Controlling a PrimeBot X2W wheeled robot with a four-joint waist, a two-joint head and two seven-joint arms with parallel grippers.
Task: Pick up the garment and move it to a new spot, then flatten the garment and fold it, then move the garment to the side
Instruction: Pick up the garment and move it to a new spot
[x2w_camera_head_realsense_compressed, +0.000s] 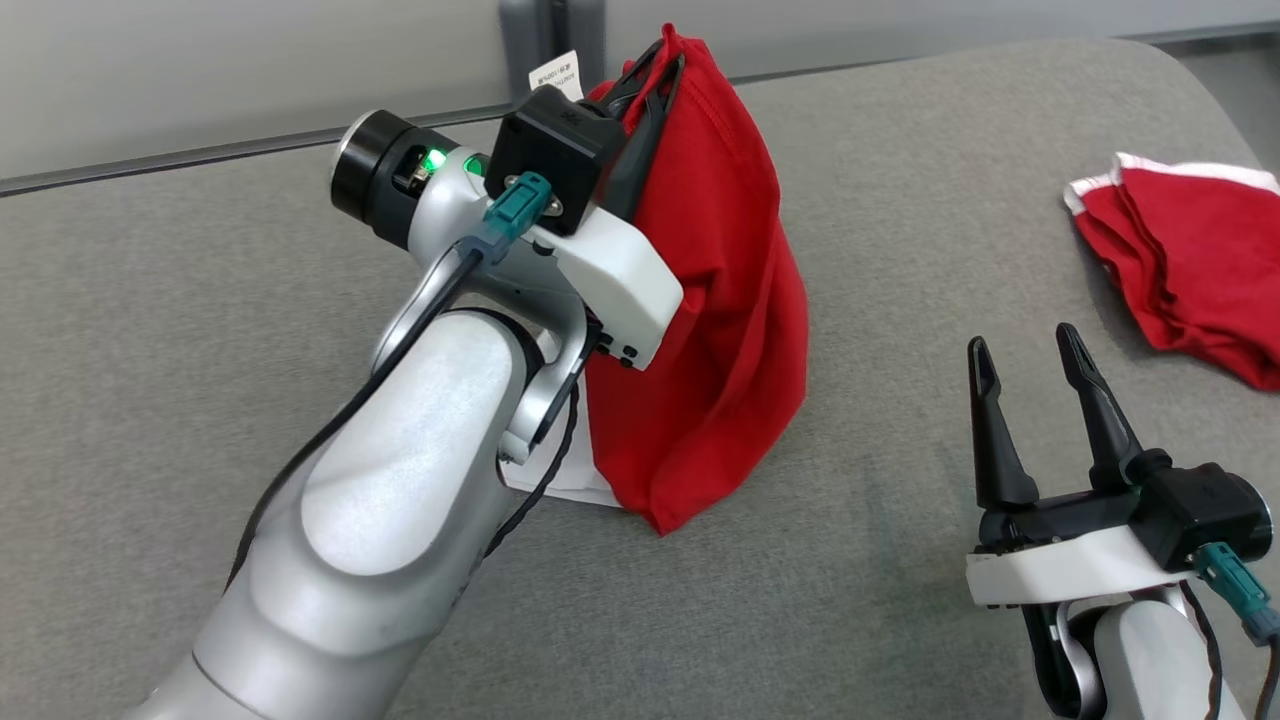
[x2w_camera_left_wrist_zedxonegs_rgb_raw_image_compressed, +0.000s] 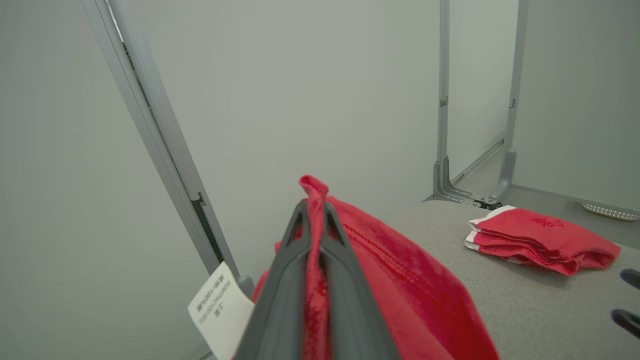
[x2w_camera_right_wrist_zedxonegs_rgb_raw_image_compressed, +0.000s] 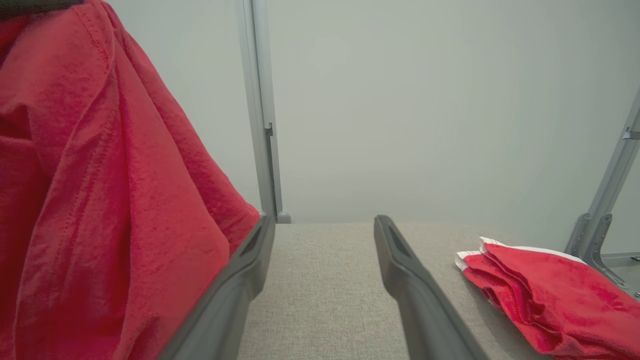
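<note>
Head view gives me a grey, fabric-covered bench (x2w_camera_head_realsense_compressed: 200, 300) with a rounded far corner, running back to a pale grey-green wall (x2w_camera_left_wrist_zedxonegs_rgb_raw_image_compressed: 300, 75). In the left wrist view a slim metal upright (x2w_camera_left_wrist_zedxonegs_rgb_raw_image_compressed: 155, 130) leans across that wall, and a second metal frame (x2w_camera_left_wrist_zedxonegs_rgb_raw_image_compressed: 442, 100) stands at the bench's far edge.

My left gripper (x2w_camera_head_realsense_compressed: 660, 75) is raised above the bench with its two dark fingers pressed together on the top fold of a red cloth garment (x2w_camera_head_realsense_compressed: 720, 300). In the left wrist view the cloth is squeezed between the fingers (x2w_camera_left_wrist_zedxonegs_rgb_raw_image_compressed: 312, 205) and a small peak of it pokes out past the tips. From that pinch the garment (x2w_camera_left_wrist_zedxonegs_rgb_raw_image_compressed: 400, 280) hangs below and to the right of the gripper like a tent, and its lowest corner reaches down to the bench. A white printed label (x2w_camera_head_realsense_compressed: 557, 75) dangles just left of the fingers.

My right gripper (x2w_camera_head_realsense_compressed: 1025, 345) sits low over the bench, well apart from the left one, with its fingers spread and nothing between them. In the right wrist view the hanging garment (x2w_camera_right_wrist_zedxonegs_rgb_raw_image_compressed: 100, 200) is just beyond its left finger; I cannot tell whether they touch. Ahead and to the right of this gripper (x2w_camera_right_wrist_zedxonegs_rgb_raw_image_compressed: 325, 222) lies a folded red cloth with a white edge (x2w_camera_right_wrist_zedxonegs_rgb_raw_image_compressed: 550, 285), flat on the bench (x2w_camera_right_wrist_zedxonegs_rgb_raw_image_compressed: 320, 280).
</note>
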